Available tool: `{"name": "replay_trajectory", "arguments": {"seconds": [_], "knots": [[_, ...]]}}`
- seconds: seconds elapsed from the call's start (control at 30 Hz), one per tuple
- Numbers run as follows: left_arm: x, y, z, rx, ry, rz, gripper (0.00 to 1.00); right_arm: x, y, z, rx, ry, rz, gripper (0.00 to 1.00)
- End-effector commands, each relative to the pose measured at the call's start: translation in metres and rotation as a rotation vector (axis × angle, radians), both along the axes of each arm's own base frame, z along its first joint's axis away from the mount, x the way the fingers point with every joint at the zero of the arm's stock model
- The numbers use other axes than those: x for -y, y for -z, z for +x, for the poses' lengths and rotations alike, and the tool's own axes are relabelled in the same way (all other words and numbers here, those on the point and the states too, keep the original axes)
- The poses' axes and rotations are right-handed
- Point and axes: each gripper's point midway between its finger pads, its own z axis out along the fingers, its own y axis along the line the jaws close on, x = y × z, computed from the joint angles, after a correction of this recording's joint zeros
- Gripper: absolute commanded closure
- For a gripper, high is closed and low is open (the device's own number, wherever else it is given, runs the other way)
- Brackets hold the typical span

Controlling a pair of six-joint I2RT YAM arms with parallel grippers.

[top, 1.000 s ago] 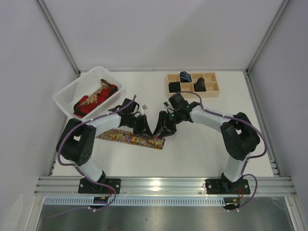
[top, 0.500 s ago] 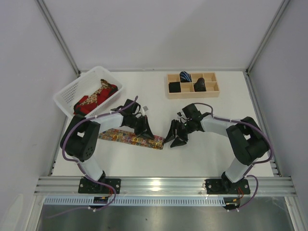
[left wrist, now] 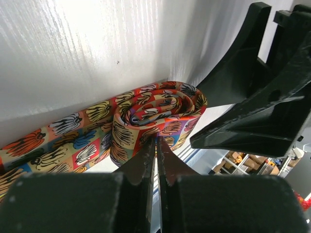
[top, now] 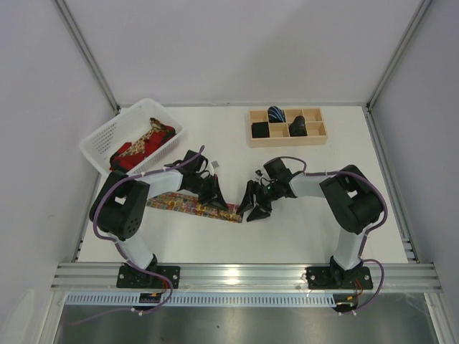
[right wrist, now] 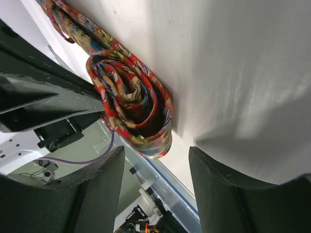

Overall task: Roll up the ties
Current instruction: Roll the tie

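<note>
Near the middle of the desk (top: 301,236), the multicoloured tie (top: 188,205) lay in a long strip running left to right, its right end wound into a loose flattened roll (left wrist: 158,108). The left tool (top: 218,200) sat low at that roll with its two fingers pressed almost together. In the left wrist view their tips met right at the roll's near edge, though whether any cloth was pinched between them could not be told. The right tool (top: 252,208) stood just beside the roll on its other side, jaws apart and gripping nothing. In the right wrist view the roll (right wrist: 133,107) lay on the desk ahead of the gap between those jaws.

At the back left, a white basket (top: 95,145) held a red tie (top: 128,160) and a gold patterned tie (top: 143,140), heaped loosely. At the back right, a wooden tray (top: 285,110) with compartments held a blue-striped roll (top: 276,114) and black rolls (top: 297,127).
</note>
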Motion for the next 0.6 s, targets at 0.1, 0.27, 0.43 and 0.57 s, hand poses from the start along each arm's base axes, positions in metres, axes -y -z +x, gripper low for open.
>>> {"name": "replay_trajectory", "arguments": {"seconds": [0.1, 0.27, 0.43, 0.57], "knots": [[-0.005, 0.007, 0.006, 0.031, -0.005, 0.014, 0.91, -0.015, -0.006, 0.014, 0.076, -0.02, 0.046, 0.39], [-0.007, 0.011, 0.006, 0.026, -0.002, 0.02, 0.91, -0.017, -0.001, 0.018, 0.089, -0.023, 0.043, 0.41], [-0.009, 0.014, 0.006, 0.028, -0.002, 0.027, 0.92, -0.022, 0.002, 0.019, 0.081, -0.034, 0.052, 0.45], [-0.011, 0.016, 0.006, 0.024, -0.008, 0.033, 0.91, -0.025, 0.005, 0.02, 0.073, -0.042, 0.055, 0.5]]}}
